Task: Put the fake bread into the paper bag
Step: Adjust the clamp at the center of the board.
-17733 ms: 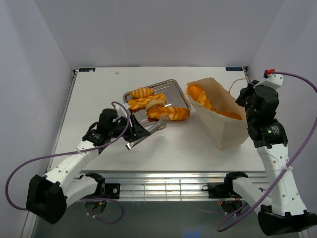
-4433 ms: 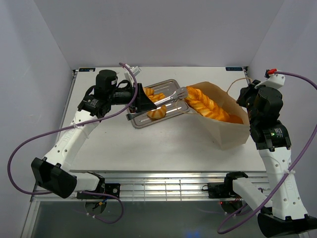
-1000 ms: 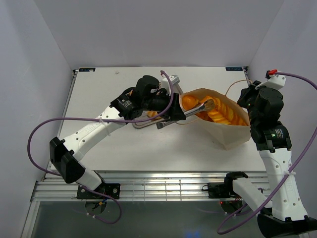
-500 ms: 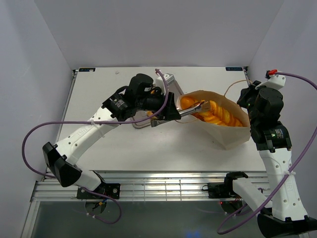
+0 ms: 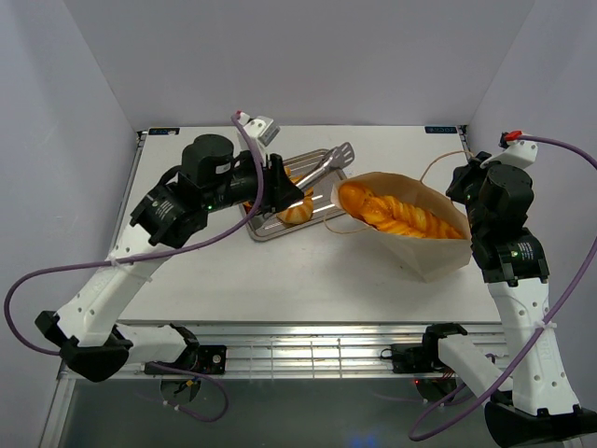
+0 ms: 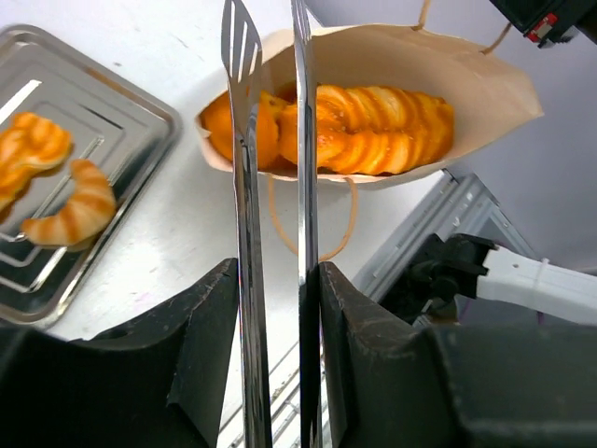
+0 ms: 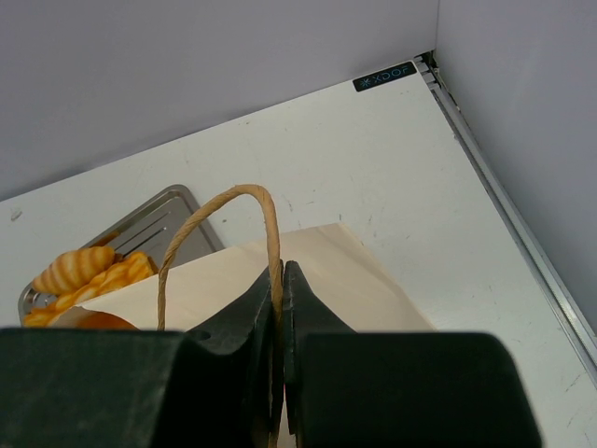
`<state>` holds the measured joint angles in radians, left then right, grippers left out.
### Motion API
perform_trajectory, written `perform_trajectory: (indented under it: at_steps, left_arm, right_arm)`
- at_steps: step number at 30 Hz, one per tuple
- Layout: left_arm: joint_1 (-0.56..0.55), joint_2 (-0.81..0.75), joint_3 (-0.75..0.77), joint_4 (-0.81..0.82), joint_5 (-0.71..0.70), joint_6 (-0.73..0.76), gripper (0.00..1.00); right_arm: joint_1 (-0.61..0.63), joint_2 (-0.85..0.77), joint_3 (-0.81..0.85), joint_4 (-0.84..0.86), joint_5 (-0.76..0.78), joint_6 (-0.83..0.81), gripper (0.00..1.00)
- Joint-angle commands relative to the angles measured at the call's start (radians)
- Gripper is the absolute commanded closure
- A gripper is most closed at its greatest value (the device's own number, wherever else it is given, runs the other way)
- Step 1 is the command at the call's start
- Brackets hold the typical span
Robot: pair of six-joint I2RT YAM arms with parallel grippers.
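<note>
The cream paper bag (image 5: 420, 252) lies tilted on the right, mouth toward the tray. Braided golden bread (image 5: 396, 213) fills it, seen through the mouth in the left wrist view as bread in the bag (image 6: 368, 131). My left gripper (image 5: 280, 182) is shut on the handles of metal tongs (image 5: 328, 163). The tong tips (image 6: 241, 42) stand slightly apart and hold nothing, just outside the bag mouth (image 6: 280, 56). A croissant (image 6: 70, 217) and two other pastries lie on the tray. My right gripper (image 7: 280, 273) is shut on the bag's string handle (image 7: 244, 193).
The silver tray (image 5: 264, 227) sits at the table's middle, left of the bag, with its edge (image 6: 140, 103) close to the bag mouth. Grey walls close in the back and sides. The table's front rail (image 5: 308, 350) runs below.
My left arm has drawn the tongs back out of the bag, toward the left and the rear. The tongs now hold nothing, and the braided bread stays inside the bag. The right arm has not moved.
</note>
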<state>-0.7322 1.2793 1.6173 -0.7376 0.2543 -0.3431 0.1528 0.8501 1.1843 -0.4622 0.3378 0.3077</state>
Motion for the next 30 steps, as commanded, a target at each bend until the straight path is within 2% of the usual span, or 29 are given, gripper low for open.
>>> perform_trajectory:
  at_steps: [1,4,8,15,20,26,30]
  left_arm:
    - [0.005,-0.116,-0.049,-0.034,-0.176,0.033,0.52]
    - [0.004,-0.175,-0.111,-0.058,-0.286,0.042,0.55]
    - [0.004,-0.245,-0.264,-0.063,-0.362,0.027,0.57]
    - [0.004,-0.354,-0.567,0.07,-0.354,-0.031,0.59]
    - [-0.009,-0.373,-0.694,0.164,-0.322,-0.073,0.61]
    - [-0.085,-0.351,-0.781,0.271,-0.334,-0.085,0.62]
    - [-0.198,-0.342,-0.87,0.366,-0.42,-0.111,0.63]
  right_arm:
    - [-0.001,-0.003,0.044,0.043,0.012,-0.005,0.92]
    - [-0.001,0.003,0.049,0.045,0.006,-0.004,0.92]
    - [-0.001,0.009,0.057,0.042,0.0,0.001,0.92]
    - [-0.001,0.044,0.107,-0.007,0.017,0.033,0.92]
    - [-0.007,0.093,0.164,-0.084,0.043,0.068,0.92]
    - [-0.081,0.176,0.268,-0.165,0.044,0.084,0.92]
    - [-0.14,0.188,0.265,-0.174,-0.063,0.084,0.92]
